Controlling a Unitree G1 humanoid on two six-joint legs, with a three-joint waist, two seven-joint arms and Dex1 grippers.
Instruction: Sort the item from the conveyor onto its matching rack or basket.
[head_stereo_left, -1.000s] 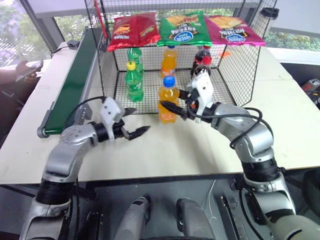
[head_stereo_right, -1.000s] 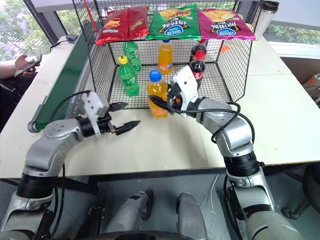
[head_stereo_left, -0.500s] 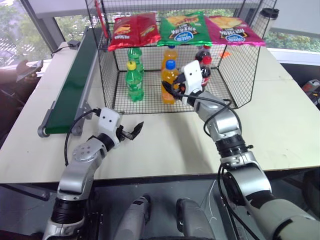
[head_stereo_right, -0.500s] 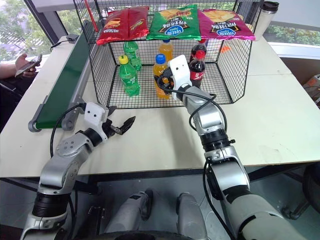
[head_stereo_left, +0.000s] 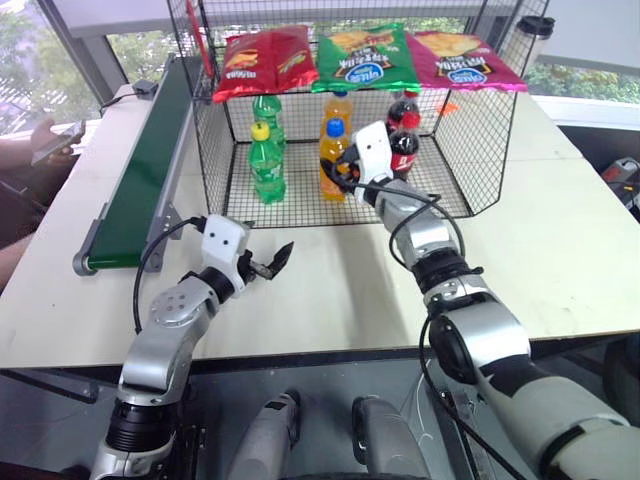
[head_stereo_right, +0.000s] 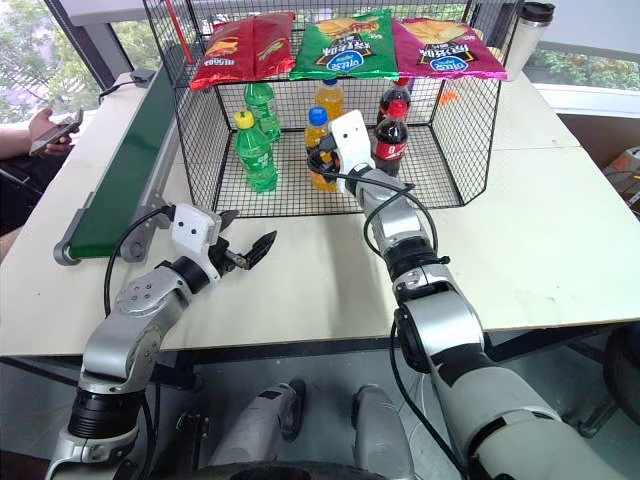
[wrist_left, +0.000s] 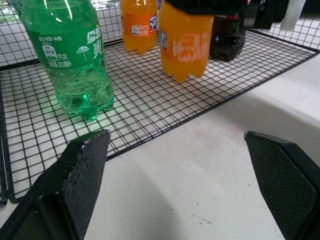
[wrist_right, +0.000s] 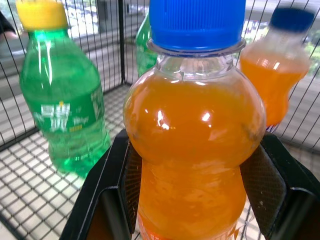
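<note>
Right gripper (wrist_right: 192, 175) pinches the orange soda bottle (wrist_right: 194, 135) inside the wire cage (head_stereo_left: 480, 130) — left gripper (head_stereo_left: 272, 262) spread wide, empty.

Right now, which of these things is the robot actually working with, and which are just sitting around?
Part of the job:
- orange soda bottle with blue cap, held by the right gripper
- black wire cage
- green conveyor belt

Just lying about:
- green bottles
- cola bottles
- chip bags
- tumbler
</note>
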